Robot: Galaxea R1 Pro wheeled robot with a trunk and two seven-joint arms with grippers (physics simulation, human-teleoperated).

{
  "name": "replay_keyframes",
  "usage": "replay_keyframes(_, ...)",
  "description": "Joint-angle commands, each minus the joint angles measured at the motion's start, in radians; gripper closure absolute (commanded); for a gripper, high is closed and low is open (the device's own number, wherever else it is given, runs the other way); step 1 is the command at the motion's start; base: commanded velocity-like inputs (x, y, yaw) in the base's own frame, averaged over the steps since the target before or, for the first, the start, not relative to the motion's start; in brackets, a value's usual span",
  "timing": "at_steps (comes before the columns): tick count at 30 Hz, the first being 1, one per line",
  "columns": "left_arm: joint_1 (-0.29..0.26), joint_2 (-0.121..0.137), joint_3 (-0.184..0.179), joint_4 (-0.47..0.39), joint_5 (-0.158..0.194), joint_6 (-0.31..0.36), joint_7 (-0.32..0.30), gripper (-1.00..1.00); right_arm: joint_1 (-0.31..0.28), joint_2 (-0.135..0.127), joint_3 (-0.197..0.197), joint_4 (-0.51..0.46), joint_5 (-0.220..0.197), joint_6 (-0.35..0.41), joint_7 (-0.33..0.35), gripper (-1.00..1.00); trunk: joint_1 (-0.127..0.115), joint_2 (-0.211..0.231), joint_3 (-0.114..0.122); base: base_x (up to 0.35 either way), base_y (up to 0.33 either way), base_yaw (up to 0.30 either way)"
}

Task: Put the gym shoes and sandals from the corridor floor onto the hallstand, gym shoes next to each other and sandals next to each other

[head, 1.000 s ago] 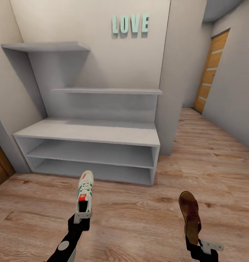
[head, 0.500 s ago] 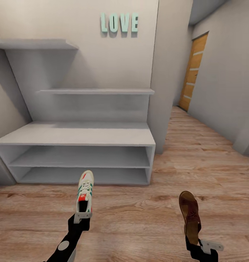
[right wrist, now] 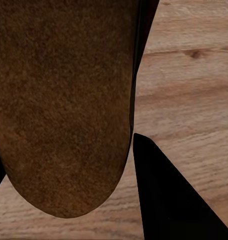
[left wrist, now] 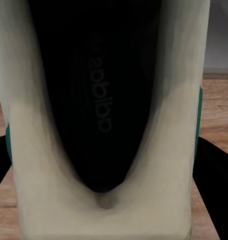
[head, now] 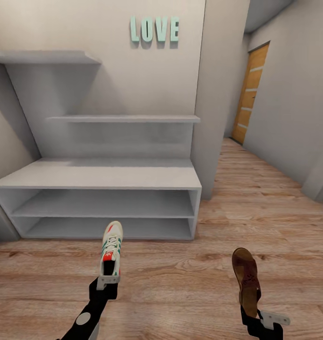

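Carrying pose before the hallstand [head: 105, 177]: left gripper [head: 107, 279] fingers pinch a gym shoe [head: 110, 248] by its heel, right gripper [head: 256, 315] fingers pinch a sandal [head: 245, 278] likewise, toes toward the hallstand, ready for shelving.

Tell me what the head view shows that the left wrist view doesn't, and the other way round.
Head view alone: the sandal in the right gripper, the LOVE letters and a wooden door. Left wrist view alone: the sneaker's dark insole with printed lettering. Both: the grey hallstand, the gym shoe, held by its heel in the left gripper, and the wood floor.
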State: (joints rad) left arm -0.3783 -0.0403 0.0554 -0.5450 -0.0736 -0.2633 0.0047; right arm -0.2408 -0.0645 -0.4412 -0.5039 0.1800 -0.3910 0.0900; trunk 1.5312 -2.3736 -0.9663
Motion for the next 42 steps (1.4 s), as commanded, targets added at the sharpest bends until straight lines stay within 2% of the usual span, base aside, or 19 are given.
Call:
replay_keyframes(1,-0.001,-0.001,0.005,0.001,-0.008,-0.003,0.001,1.0,-0.001,0.001,-0.008,0.001,0.004,-0.003,0.008,1.0,0.0,0.0,-0.001,0.0,0.0,0.0)
replay_keyframes(5,-0.002,0.002,0.009,0.002,-0.009,0.006,0.003,1.0,-0.001,-0.001,-0.009,0.0,0.003,-0.003,0.008,1.0,0.0,0.0,-0.001,0.0,0.0,0.0)
replay_keyframes(8,-0.011,0.01,0.013,0.002,-0.009,0.04,0.002,1.0,-0.001,-0.003,-0.011,0.0,0.002,-0.002,0.003,1.0,0.0,0.0,-0.001,0.0,0.0,0.0)
replay_keyframes(10,-0.018,0.017,0.013,0.001,-0.008,0.114,0.001,1.0,-0.001,-0.005,-0.013,-0.001,0.001,-0.002,0.002,1.0,0.0,0.0,-0.001,0.0,0.0,0.0)
replay_keyframes(11,-0.02,0.019,0.013,-0.004,-0.006,0.175,-0.002,1.0,-0.001,-0.008,-0.017,-0.001,0.001,-0.002,0.001,1.0,0.0,0.0,-0.001,0.0,0.0,0.0)
replay_keyframes(12,-0.028,0.019,0.013,-0.014,-0.004,0.27,-0.006,1.0,-0.001,-0.019,-0.033,-0.001,0.001,-0.001,0.0,1.0,0.0,0.0,-0.001,0.0,0.0,0.0)
replay_keyframes(13,-0.034,0.019,0.012,-0.018,-0.003,0.299,-0.006,1.0,-0.002,-0.024,-0.041,-0.001,0.001,-0.001,0.0,1.0,0.0,0.0,-0.001,0.0,0.0,0.0)
replay_keyframes(14,-0.054,0.019,0.011,-0.022,-0.003,0.356,-0.008,1.0,-0.002,-0.037,-0.069,-0.001,0.0,-0.001,0.0,1.0,0.0,0.0,-0.001,0.0,0.0,0.0)
replay_keyframes(15,-0.065,0.018,0.01,-0.023,-0.004,0.381,-0.008,1.0,-0.002,-0.042,-0.084,-0.001,0.0,0.0,0.001,1.0,0.0,0.0,-0.001,0.0,0.0,0.0)
replay_keyframes(16,-0.102,0.017,0.008,-0.022,-0.003,0.442,-0.01,1.0,-0.002,-0.06,-0.135,-0.001,0.0,0.0,0.003,1.0,0.0,0.0,-0.001,0.0,0.0,0.0)
replay_keyframes(19,-0.149,0.016,0.007,-0.019,-0.002,0.502,-0.009,1.0,-0.002,-0.079,-0.2,-0.004,0.0,0.001,0.005,1.0,0.0,0.0,-0.001,0.0,0.0,0.0)
replay_keyframes(20,-0.182,0.017,0.006,-0.018,0.0,0.538,-0.01,1.0,-0.002,-0.088,-0.238,-0.007,0.0,0.001,0.006,1.0,0.0,0.0,-0.001,0.0,0.0,0.0)
replay_keyframes(22,-0.225,0.017,0.006,-0.017,0.001,0.582,-0.011,1.0,-0.002,-0.099,-0.271,-0.009,0.0,0.001,0.006,1.0,0.0,0.0,-0.001,0.0,0.0,0.0)
replay_keyframes(26,-0.281,0.018,0.007,-0.016,0.002,0.633,-0.011,1.0,-0.002,-0.107,-0.287,-0.01,0.001,0.001,0.007,1.0,0.0,0.0,-0.001,0.0,0.0,0.0)
replay_keyframes(32,-0.34,0.016,0.011,-0.023,0.004,0.657,-0.008,1.0,-0.001,-0.107,-0.287,-0.005,0.001,0.001,0.008,1.0,0.0,0.0,-0.001,0.0,0.0,0.0)
replay_keyframes(38,-0.351,0.013,0.005,-0.034,0.002,0.669,-0.008,1.0,-0.001,-0.104,-0.289,-0.011,0.001,0.001,0.007,1.0,0.0,0.0,-0.001,0.0,0.0,0.0)
replay_keyframes(42,-0.368,0.008,0.006,-0.035,0.002,0.722,-0.008,1.0,-0.001,-0.107,-0.293,-0.013,0.0,0.001,0.007,1.0,0.0,0.0,-0.001,0.0,0.0,0.0)
